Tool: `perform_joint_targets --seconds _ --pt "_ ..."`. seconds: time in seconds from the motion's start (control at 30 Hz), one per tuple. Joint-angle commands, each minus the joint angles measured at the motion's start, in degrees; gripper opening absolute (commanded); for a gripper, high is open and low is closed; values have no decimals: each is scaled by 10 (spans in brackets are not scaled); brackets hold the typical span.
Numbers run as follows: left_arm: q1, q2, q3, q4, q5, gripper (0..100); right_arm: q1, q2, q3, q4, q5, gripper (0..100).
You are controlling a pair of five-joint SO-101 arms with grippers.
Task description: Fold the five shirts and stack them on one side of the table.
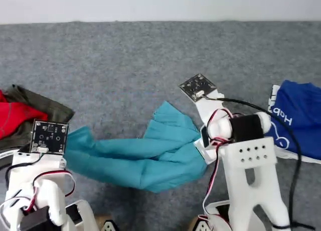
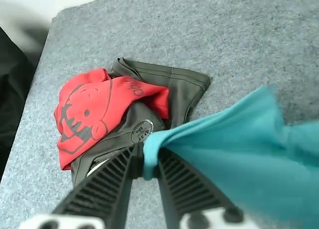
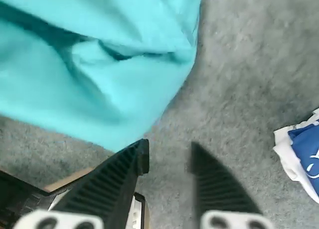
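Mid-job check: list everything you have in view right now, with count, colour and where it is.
teal shirt: one, teal, crumpled and stretched across the middle of the table.
red shirt: one, red with a dark print, lying on the dark shirt at the table edge on the left arm's side.
dark shirt: one, dark olive-grey, under the red shirt.
blue shirt: one, blue with white, at the table edge on the right arm's side.
table: one, grey felt-like cover.
left hand: one, black fingers, shut on one end of the teal shirt.
right hand: one, black fingers, open, over bare table beside the teal shirt's other end.
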Motion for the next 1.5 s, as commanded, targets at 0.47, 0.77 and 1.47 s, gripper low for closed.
perform_joint_targets --seconds 0.47,0.77,1.47 --pt "0 -4 -8 18 -7 15 -131 321 -283 -29 -98 215" --pt "0 -4 -8 33 -7 15 -188 559 -440 -2 -126 261" --pt "0 -4 -5 38 -5 15 -232 813 -683 15 -121 281"
